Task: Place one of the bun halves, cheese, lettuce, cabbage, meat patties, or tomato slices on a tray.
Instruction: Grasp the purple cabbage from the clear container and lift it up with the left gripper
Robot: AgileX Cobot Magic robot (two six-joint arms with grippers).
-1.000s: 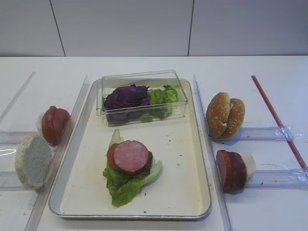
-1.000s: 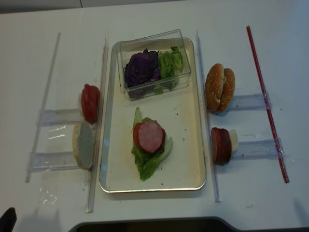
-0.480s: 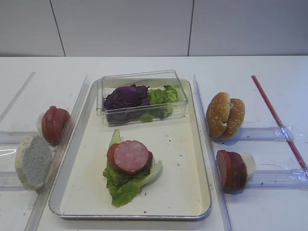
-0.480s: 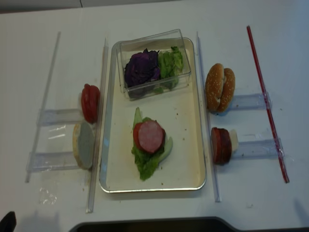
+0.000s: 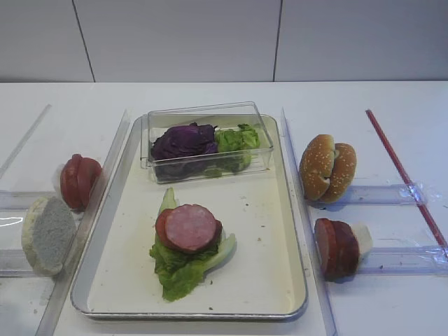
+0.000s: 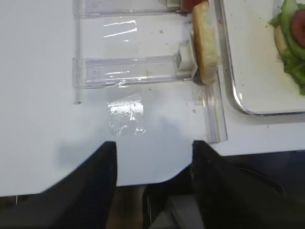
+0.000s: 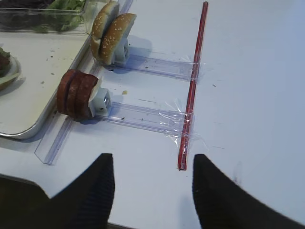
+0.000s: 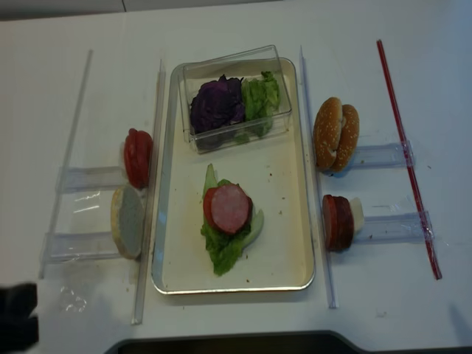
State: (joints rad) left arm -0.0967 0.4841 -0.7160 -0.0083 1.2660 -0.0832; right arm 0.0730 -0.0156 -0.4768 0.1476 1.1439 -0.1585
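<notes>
Your tray [image 5: 276, 280] lies on the white tabletop [image 5: 392, 105] with its long axis running from you toward the back wall. On its near half a lettuce [image 5: 183, 266] leaf lies lengthwise along that same axis, stem end pointing away, with one meat patty [image 5: 189, 227] flat on it, pink face up. At the far end a clear box [image 5: 206, 140] holds the cabbage [image 5: 183, 140] and more green leaves. Left of the tray stand tomato slices [image 5: 78, 180] and a pale bun half [image 5: 47, 233] on edge; to the right, sesame bun halves [image 5: 327, 168] and more patties [image 5: 336, 247] on edge. Your left pincer [image 6: 153, 183] and right pincer [image 7: 151, 191] both hang spread and empty over the near tabletop
</notes>
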